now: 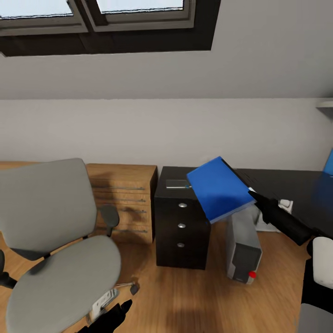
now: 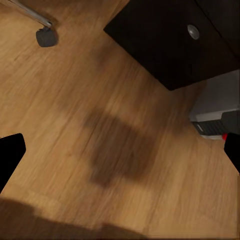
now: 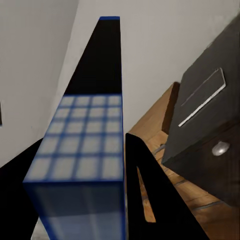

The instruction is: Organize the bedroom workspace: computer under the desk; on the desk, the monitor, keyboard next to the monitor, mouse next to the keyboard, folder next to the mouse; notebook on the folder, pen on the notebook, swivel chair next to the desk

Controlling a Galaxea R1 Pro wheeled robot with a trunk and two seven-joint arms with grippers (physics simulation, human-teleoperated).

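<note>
R gripper (image 1: 252,193) is clamped on the folder (image 1: 220,187), holding it by its lower right corner. The folder hangs in the air, tilted, long face toward the camera, above the gap between the black drawer unit (image 1: 181,226) and the computer (image 1: 243,247). In the R wrist view the folder (image 3: 85,150) runs straight out along the fingers, edge-on.

Key relation: worktop (image 1: 286,185) lies just behind and to the right of the folder, so the carry goes rightward and back over the black top, then lay flat. R arm is the near one and already has it. The notebook (image 1: 177,183) lies flat on the drawer unit top, just left of the folder; in the R wrist view it shows as a dark grey rectangle with a thin pale edge (image 3: 202,97).

L gripper (image 1: 108,317) hangs low over the wood floor (image 1: 185,296), by the chair (image 1: 60,259). L wrist view has fingertips at both edges w/ bare floor between, so it's spread and holding nothing. Chair seat is bare. The computer stands on the floor at the worktop's end, approx. under its edge.
</note>
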